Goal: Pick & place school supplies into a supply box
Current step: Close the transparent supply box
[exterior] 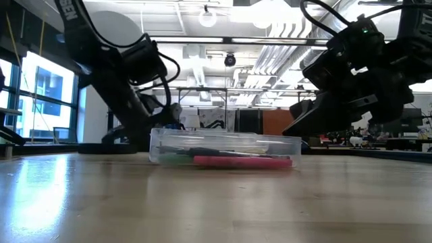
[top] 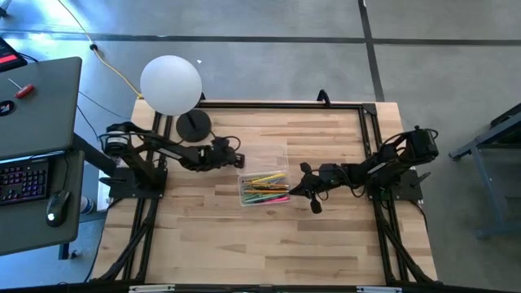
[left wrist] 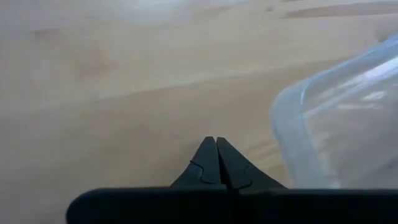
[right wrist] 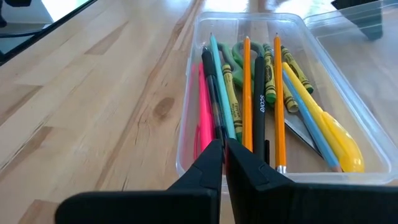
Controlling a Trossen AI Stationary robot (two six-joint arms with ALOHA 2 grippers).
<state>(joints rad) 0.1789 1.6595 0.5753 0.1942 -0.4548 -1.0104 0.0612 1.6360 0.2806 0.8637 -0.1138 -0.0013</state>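
Note:
The clear supply box (top: 264,190) lies mid-table with its hinged lid (top: 264,158) open flat toward the far edge. Inside it are orange pencils (right wrist: 247,93), a pink pen (right wrist: 202,121), a black pen (right wrist: 259,118), a yellow pen (right wrist: 323,118), green crayons (right wrist: 229,93) and green-handled scissors (right wrist: 239,53). My left gripper (top: 241,160) is shut and sits low at the lid's left edge (left wrist: 292,118). My right gripper (top: 295,190) is shut and points at the box's right end (right wrist: 186,134). My right gripper's shut fingertips (right wrist: 214,149) stand at the right end wall of the box, coming level from the table's right. Whether they touch the wall, I cannot tell. My left gripper touches nothing that shows.
A white globe lamp (top: 171,84) on a black base (top: 194,124) stands at the far left, behind my left arm. A black frame rail (top: 285,104) runs along the far edge. Bare wood (top: 269,244) spreads toward the near edge. A desk with a keyboard (top: 24,179) is beside the table's left.

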